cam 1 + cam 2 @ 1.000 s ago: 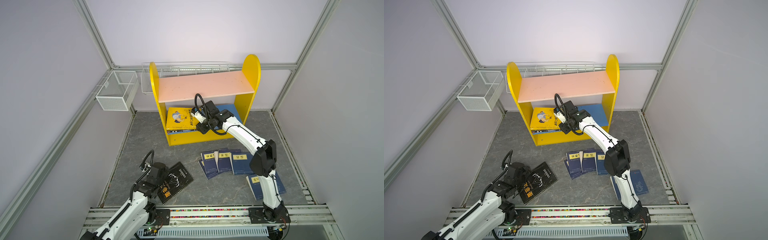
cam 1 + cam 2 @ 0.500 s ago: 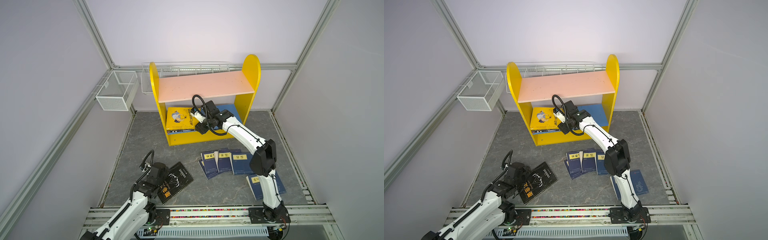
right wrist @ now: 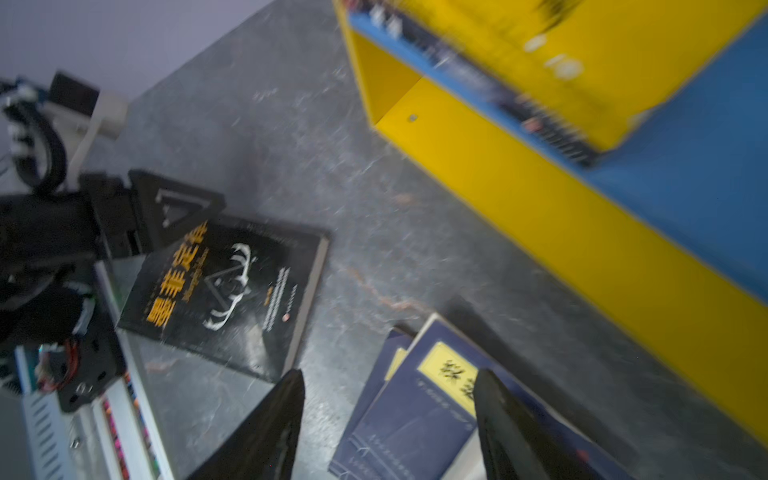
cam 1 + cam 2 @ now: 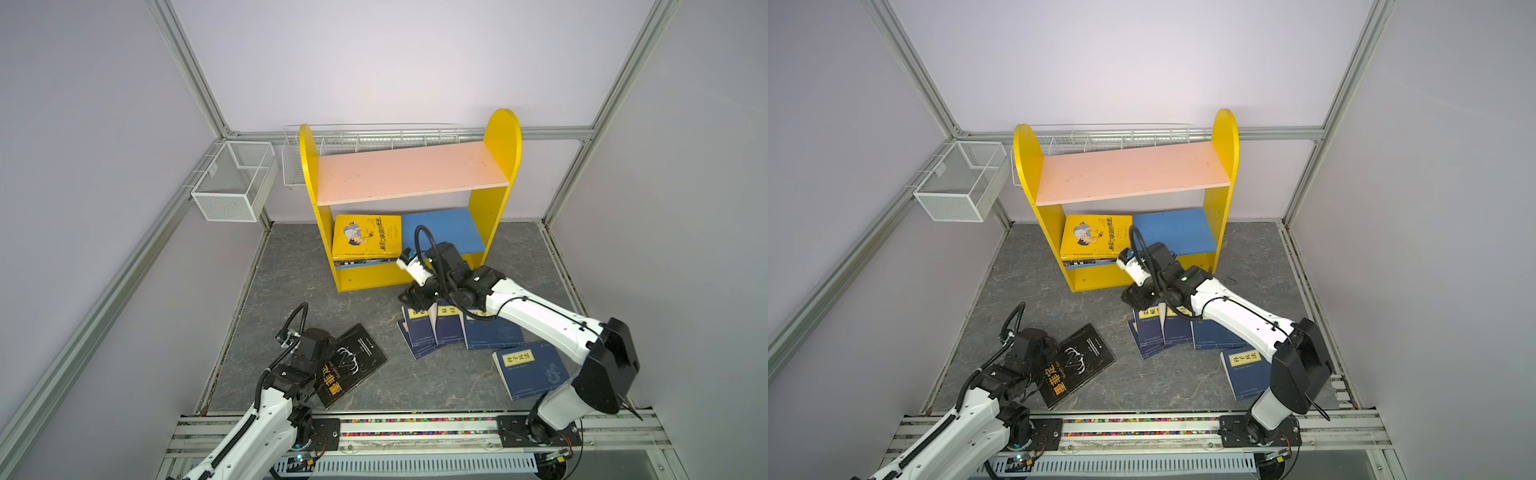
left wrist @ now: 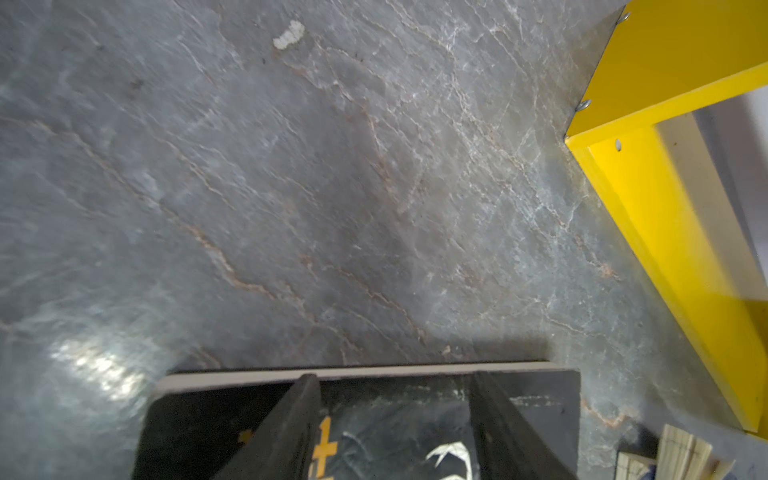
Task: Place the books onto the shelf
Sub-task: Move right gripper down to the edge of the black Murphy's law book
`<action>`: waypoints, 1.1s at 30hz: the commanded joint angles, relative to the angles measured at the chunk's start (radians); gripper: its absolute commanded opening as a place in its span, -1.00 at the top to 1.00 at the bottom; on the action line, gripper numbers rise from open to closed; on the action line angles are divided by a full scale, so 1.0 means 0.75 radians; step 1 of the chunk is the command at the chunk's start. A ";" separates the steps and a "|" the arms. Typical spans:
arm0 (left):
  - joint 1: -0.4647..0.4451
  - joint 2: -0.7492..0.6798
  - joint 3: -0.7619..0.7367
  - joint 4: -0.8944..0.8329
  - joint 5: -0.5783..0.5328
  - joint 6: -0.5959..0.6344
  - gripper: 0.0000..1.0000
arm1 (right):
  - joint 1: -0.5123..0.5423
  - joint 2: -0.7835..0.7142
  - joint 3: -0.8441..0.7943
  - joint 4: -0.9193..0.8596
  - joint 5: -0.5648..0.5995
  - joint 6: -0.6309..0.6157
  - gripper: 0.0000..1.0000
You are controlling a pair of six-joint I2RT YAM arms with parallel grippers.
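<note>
At the left of the grey, veined table point(image 4: 299, 266), one pick is lined up and another looks due.

Low there, the left end effector point(image 5: 393, 386) sits half spread over the glossy black book point(image 4: 353, 365), both fingers point(image 5: 291, 428) above its cover, gripping nothing; the book lies flat on the table. Behind the middle, the shelf point(image 4: 503, 137) carries a yellow cartoon book point(image 4: 365, 235) atop a small stack on its blue lower board point(image 4: 444, 228). The right end effector point(image 3: 390, 374) hangs partly open and empty above the fanned navy books point(image 4: 440, 328), thin paperbacks with yellow labels. Fetching one seems the step in hand; that likely needs a finger worked under a flat, overlapped edge. Farthest right lies a lone navy book point(image 4: 528, 368).
</note>
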 commanded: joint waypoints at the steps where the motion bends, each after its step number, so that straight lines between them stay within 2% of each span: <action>1: -0.004 -0.036 0.032 -0.255 0.032 0.021 -0.19 | 0.126 0.156 -0.050 -0.042 -0.170 0.018 -0.35; 6: -0.006 -0.040 0.103 -0.400 0.080 0.054 -0.25 | 0.232 0.364 0.030 -0.081 -0.242 -0.014 -0.38; 8: -0.009 0.038 0.169 -0.461 0.090 0.060 -0.22 | 0.241 0.433 0.074 -0.106 -0.247 -0.018 -0.39; 11: -0.011 0.209 0.240 -0.498 0.141 0.070 -0.28 | 0.242 0.469 0.096 -0.112 -0.229 -0.026 -0.42; 14: -0.013 0.347 0.240 -0.466 0.219 0.069 -0.41 | 0.237 0.472 0.100 -0.109 -0.223 -0.038 -0.44; 16: -0.017 0.407 0.239 -0.453 0.256 0.060 -0.58 | 0.232 0.475 0.101 -0.109 -0.223 -0.041 -0.45; 18: -0.020 0.426 0.244 -0.459 0.276 0.050 -0.62 | 0.212 0.478 0.101 -0.101 -0.220 -0.036 -0.45; 21: -0.028 0.406 0.279 -0.533 0.272 0.017 -0.65 | 0.171 0.475 0.098 -0.097 -0.231 -0.028 -0.46; 26: -0.040 0.254 0.307 -0.826 0.177 -0.064 -0.72 | 0.110 0.444 0.056 -0.043 -0.264 -0.010 -0.46; 30: -0.044 0.091 0.248 -0.919 0.192 -0.155 -0.73 | 0.073 0.439 0.043 -0.019 -0.285 0.008 -0.46; 33: -0.044 0.078 0.247 -0.903 0.182 -0.167 -0.72 | 0.057 0.424 0.032 -0.003 -0.295 0.016 -0.45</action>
